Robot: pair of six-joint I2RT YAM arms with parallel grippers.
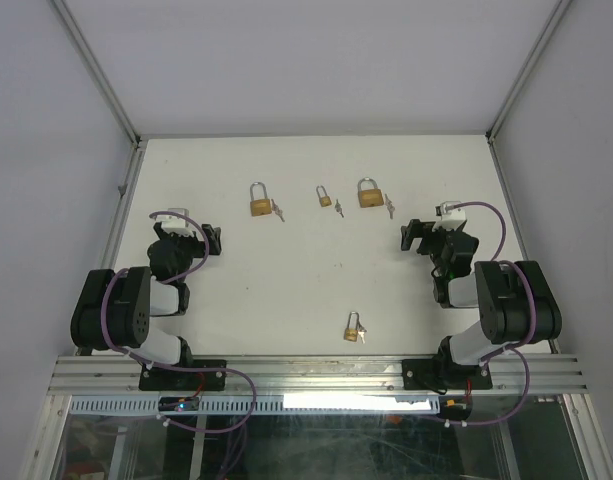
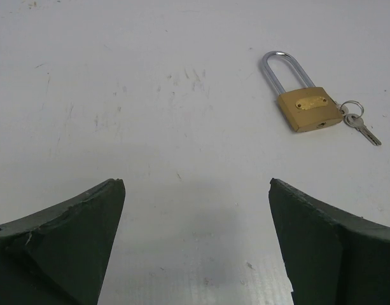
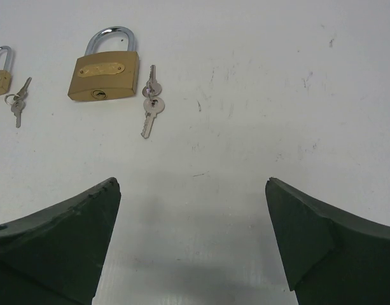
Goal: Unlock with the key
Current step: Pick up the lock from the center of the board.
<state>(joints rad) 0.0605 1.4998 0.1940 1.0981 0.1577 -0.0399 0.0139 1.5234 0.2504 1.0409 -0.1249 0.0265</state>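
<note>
Scuffed white tabletop, pale grey walls around. The nameplate on the brass padlock is unreadable. Both left gripper and right gripper gape wide, empty.

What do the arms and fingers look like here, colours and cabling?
The left arm and right arm are black with white link sections; a purple cable loops along each. A white block sits by the right wrist. Up close the fingers are dark greenish-black wedges with rough, chipped edges.
</note>
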